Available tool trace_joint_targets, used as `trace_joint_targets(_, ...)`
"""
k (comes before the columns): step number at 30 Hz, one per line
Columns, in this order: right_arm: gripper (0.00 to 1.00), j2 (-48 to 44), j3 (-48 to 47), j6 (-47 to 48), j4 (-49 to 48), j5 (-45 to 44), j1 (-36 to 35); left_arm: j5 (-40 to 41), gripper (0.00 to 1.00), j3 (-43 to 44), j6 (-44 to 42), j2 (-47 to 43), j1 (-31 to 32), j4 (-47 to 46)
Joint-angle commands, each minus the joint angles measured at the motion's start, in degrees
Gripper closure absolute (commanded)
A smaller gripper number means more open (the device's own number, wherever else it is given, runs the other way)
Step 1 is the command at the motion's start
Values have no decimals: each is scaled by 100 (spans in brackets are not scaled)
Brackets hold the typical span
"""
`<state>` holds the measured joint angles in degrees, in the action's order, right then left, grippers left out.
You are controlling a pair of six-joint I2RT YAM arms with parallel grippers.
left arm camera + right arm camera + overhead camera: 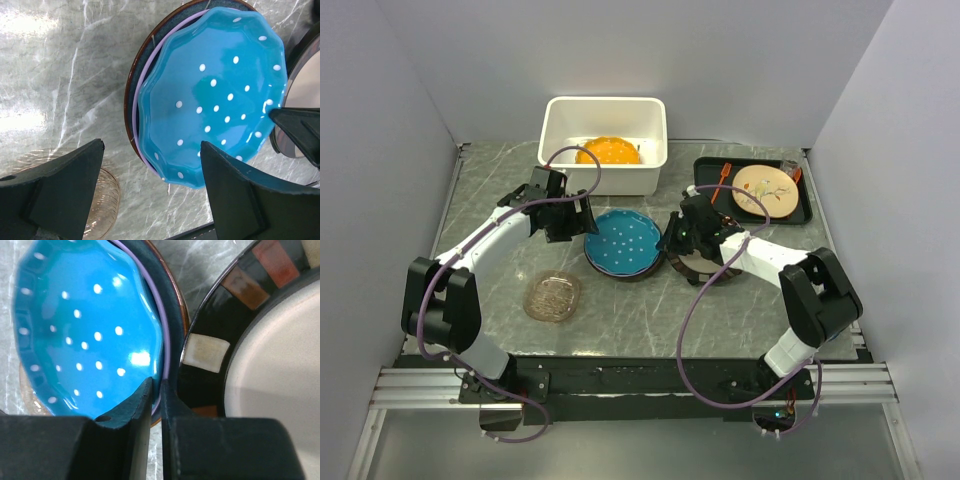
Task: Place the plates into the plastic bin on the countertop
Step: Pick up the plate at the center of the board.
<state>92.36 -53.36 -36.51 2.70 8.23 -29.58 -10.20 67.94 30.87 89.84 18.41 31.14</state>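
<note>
At centre frame the teal plate (623,242), scalloped and white-dotted, sits on a dark plate (130,100). The right gripper (156,385) pinches its right rim, and the left gripper (152,150) hangs spread wide at its left. At top, the white bin (605,180) holds an orange plate (608,151).

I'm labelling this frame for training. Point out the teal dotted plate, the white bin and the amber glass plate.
teal dotted plate (622,243): top view, centre of its dotted face.
white bin (620,180): top view, near outer wall.
amber glass plate (552,296): top view, its centre.
</note>
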Motion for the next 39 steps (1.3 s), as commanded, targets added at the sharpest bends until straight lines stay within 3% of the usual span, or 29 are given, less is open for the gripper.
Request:
trace_joint_targets(1,96,-420,-201,118,37,21,32,9,16,70,-73,-55,-5,-29)
trace_joint_targets(12,96,-868,-253,188,292,-172,31,-456,17,52,-73,-195,-5,-230)
trace_joint_targets(21,100,-1263,1,180,319,-278,84,-1291,18,-176,-29,-406,57,-915)
trace_joint_targets(39,100,-1738,537,232,214,-217,532,-1643,20,-176,121,200,373,-1294)
